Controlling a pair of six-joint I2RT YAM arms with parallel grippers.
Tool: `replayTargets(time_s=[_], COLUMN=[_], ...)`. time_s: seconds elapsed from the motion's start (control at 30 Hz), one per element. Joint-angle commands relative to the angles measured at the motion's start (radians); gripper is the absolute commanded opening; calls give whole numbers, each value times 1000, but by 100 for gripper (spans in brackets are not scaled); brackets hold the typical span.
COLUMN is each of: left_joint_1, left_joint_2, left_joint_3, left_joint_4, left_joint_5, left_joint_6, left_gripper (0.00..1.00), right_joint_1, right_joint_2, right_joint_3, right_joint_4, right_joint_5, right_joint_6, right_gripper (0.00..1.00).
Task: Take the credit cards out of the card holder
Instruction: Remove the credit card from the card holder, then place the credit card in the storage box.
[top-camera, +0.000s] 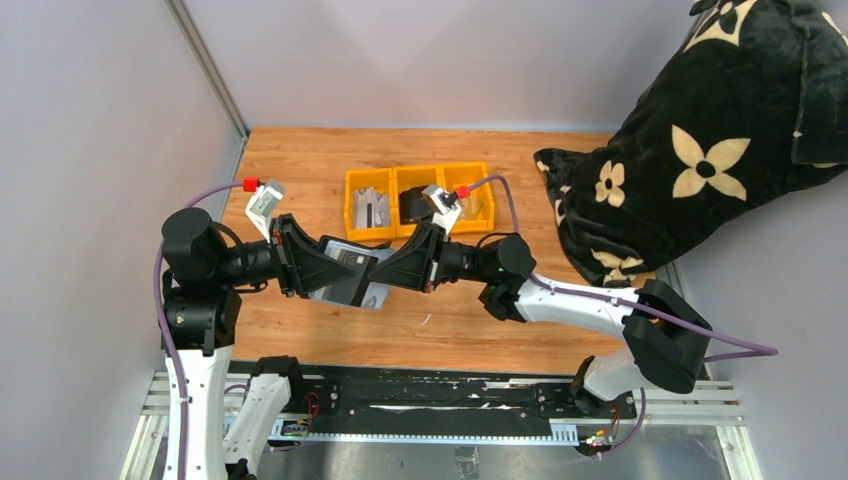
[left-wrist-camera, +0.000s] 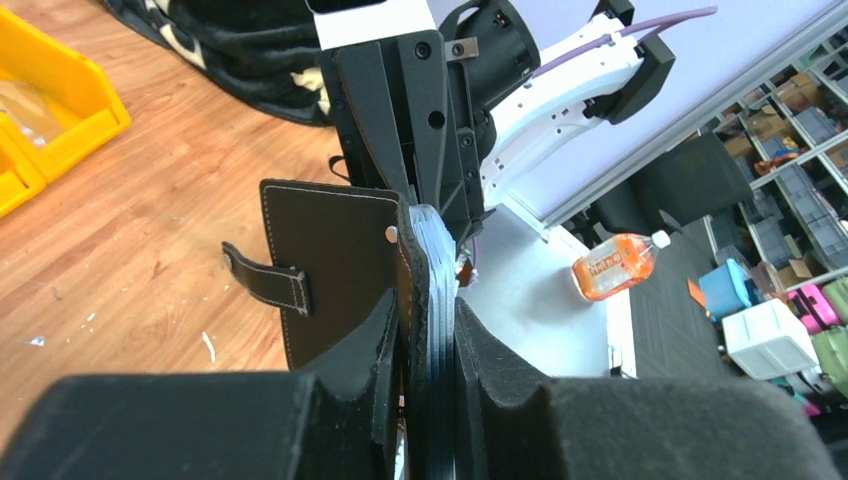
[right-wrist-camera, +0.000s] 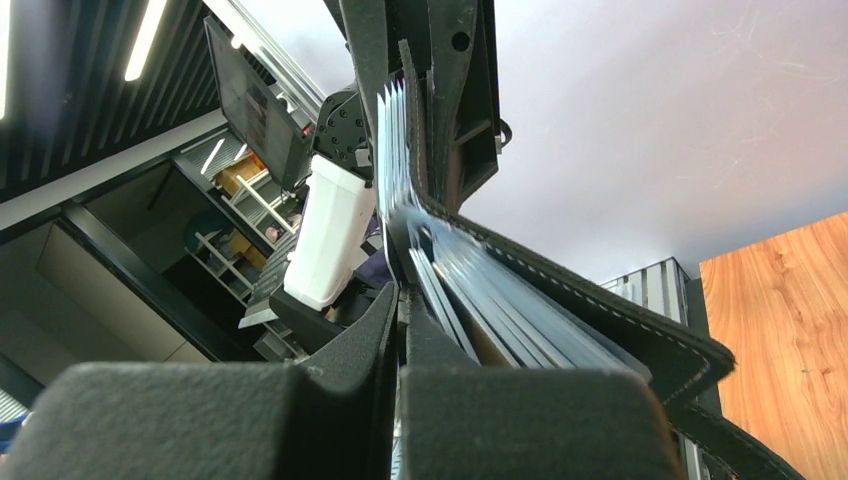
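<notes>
Black card holder (left-wrist-camera: 330, 250) with pale stitching, silvery-grey credit cards (right-wrist-camera: 500, 300), yellow tray (top-camera: 420, 168), black cloth (top-camera: 690, 90) with cream flowers, wood-grain tabletop (top-camera: 300, 160).

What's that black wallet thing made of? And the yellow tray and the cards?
The card holder looks like black leather or fake leather: matte grain, pale stitching along its edge. The yellow tray looks like smooth hard plastic. The cards seem thin shiny plastic, though blurred.

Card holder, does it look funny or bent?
Yes. The card holder is up in the air, pinched by the left fingers and bent open, while the credit cards fan out unevenly by the right fingers.
</notes>
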Motion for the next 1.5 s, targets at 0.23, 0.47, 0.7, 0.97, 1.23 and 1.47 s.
replayTargets(time_s=[0.23,0.47,0.7,0.97,1.23,1.47], left_joint_1=[-3,-2,-3,-3,-2,-3], left_joint_2=[-19,-23,-17,-7,17,23], left_joint_3=[-7,-8,-7,-2,49,70], left_joint_4=[179,201,205,206,-18,-190], left_joint_5=[-11,-35,-43,-52,-114,-260], left_joint_6=[-130,-151,-154,-145,102,352], left_gripper=[11,0,0,0,0,0], right_joint_1=[-17,-5,-1,-49,-274,-429], right_joint_2=[-63,-22,-12,-108,-283,-191], right_joint_3=[-44,35,60,-7,18,303], right_joint_4=[-7,29,40,-82,-570,-1203], right_joint_5=[5,-10,-21,-34,-120,-13], right_joint_6=[-4,32,49,-10,-225,-677], right_gripper=[0,30,1,0,0,0])
